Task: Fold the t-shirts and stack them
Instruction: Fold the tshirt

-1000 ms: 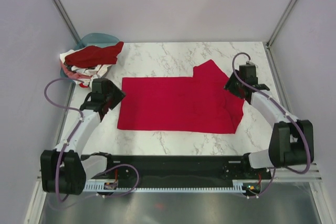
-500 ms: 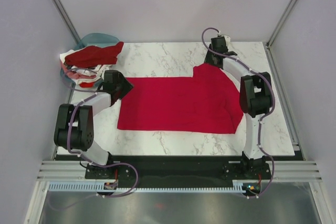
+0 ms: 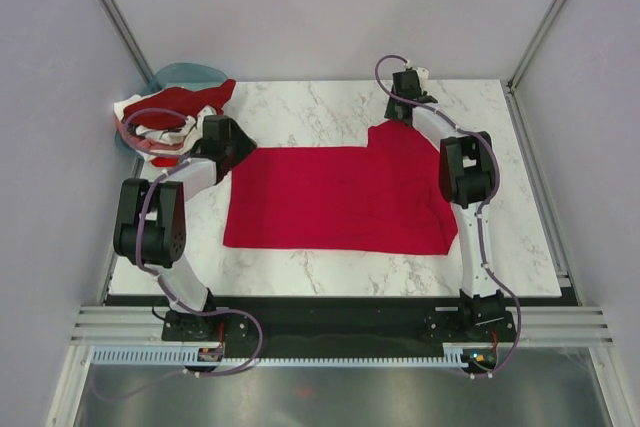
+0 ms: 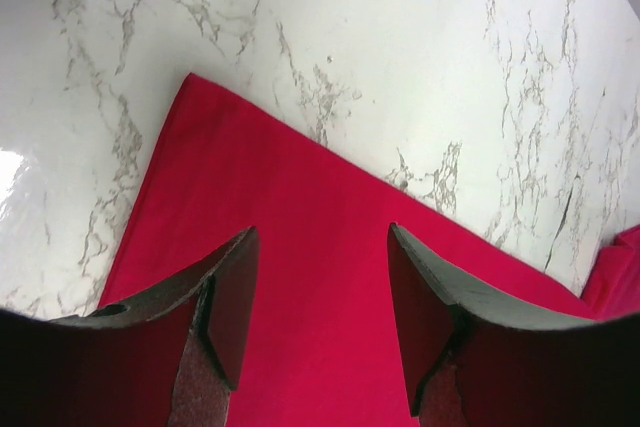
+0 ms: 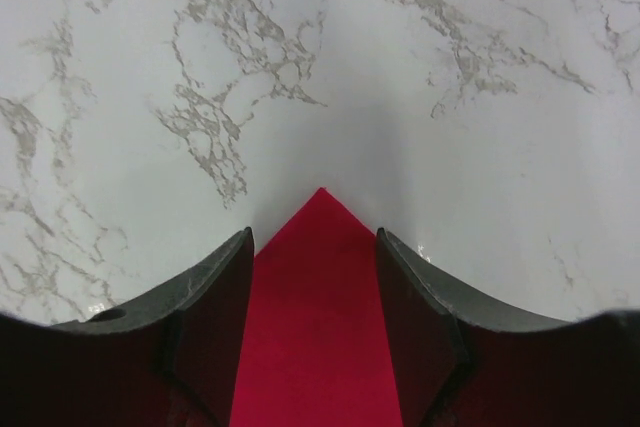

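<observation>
Elbow raised high, the left arm (image 3: 150, 225) stands up from its base and sends its forearm out toward the far-left corner of the crimson t-shirt (image 3: 340, 197). The left gripper (image 3: 238, 150) hangs over that corner, tilted down at the cloth. In the wrist view its two dark fingers (image 4: 225, 297) stand apart with bare red cloth showing between them, clamped on nothing. The right arm (image 3: 465, 172) is stretched further out, rising along the shirt's right edge and bending over the far-right sleeve. The right gripper (image 3: 398, 115) points down at the tip of that sleeve. Its fingers (image 5: 210, 297) are likewise spread, with the pointed red tip lying in the gap between them; whether they touch the cloth I cannot tell.

Beyond the shirt's far-left corner lies a loose pile of t-shirts (image 3: 165, 119), dark red on top with white and pink showing beneath, heaped partly over a teal basin (image 3: 185, 72). The crimson t-shirt itself is spread flat on the marble table (image 3: 320, 102), a wide, smooth rectangle with straight left and near edges. Its right end is less tidy: one sleeve sticks out toward the far side in a point, and a fold runs diagonally by the near-right corner.
</observation>
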You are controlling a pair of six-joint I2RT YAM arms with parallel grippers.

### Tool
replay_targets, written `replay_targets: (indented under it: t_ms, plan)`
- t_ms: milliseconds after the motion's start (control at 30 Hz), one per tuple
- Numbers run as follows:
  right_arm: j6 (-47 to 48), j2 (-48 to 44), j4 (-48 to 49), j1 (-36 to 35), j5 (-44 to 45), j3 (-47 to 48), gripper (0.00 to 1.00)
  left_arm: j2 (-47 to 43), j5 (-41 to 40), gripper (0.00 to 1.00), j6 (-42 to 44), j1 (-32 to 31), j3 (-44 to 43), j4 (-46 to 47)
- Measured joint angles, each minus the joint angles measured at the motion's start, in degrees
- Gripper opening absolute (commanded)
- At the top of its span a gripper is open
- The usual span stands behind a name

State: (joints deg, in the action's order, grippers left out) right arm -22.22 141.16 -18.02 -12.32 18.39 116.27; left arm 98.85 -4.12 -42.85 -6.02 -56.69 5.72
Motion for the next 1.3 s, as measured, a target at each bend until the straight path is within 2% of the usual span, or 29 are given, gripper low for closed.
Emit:
replay_targets:
  t_ms: [133, 167, 233, 267, 300, 367, 433, 467, 767, 1067, 1300]
  plan:
    - [0.42, 1.42, 0.59, -0.02, 1.75, 1.09, 0.54, 2.75, -0.02, 0.61, 0.13, 0.17, -2.12, -0.11]
    - [0.50, 1.44, 0.59, -0.07, 2.10, 1.11, 0.45, 3.15, -0.02, 0.61, 0.13, 0.26, -2.32, -0.24]
    - [0.68, 1.46, 0.46, -0.07, 2.54, 1.11, 0.37, 3.67, -0.02, 0.61, 0.15, 0.55, -2.43, -0.83]
    - [0.68, 1.46, 0.44, -0.04, 2.73, 1.11, 0.29, 3.87, -0.02, 0.61, 0.13, 0.72, -2.43, -1.09]
    - [0.76, 1.46, 0.42, -0.07, 2.97, 1.11, 0.27, 4.11, -0.04, 0.61, 0.13, 0.90, -2.54, -1.46]
    - [0.52, 1.46, 0.48, -0.04, 3.41, 0.98, 0.16, 5.03, -0.04, 0.61, 0.15, 1.25, -3.52, -2.47]
    - [0.31, 1.46, 0.92, -0.07, 3.69, 0.70, 0.15, 6.23, -0.09, 0.60, 0.17, 1.51, -4.83, -3.21]
    - [0.20, 1.44, 1.40, -0.07, 3.82, 0.39, 0.10, 6.80, -0.13, 0.60, 0.22, 1.66, -5.55, -3.54]
    - [0.13, 0.09, 7.39, -0.22, 4.57, -4.09, 0.07, 10.14, -3.13, 0.59, 0.66, 1.81, -9.35, -7.80]
    - [0.33, -0.35, 9.46, -0.68, 5.73, -5.64, 0.06, 10.05, -9.01, 0.59, 3.06, 1.81, -9.60, -10.08]
    - [0.42, -0.55, 10.27, -0.72, 5.92, -6.21, 0.06, 10.10, -9.42, 0.57, 5.11, 1.81, -11.91, -9.94]
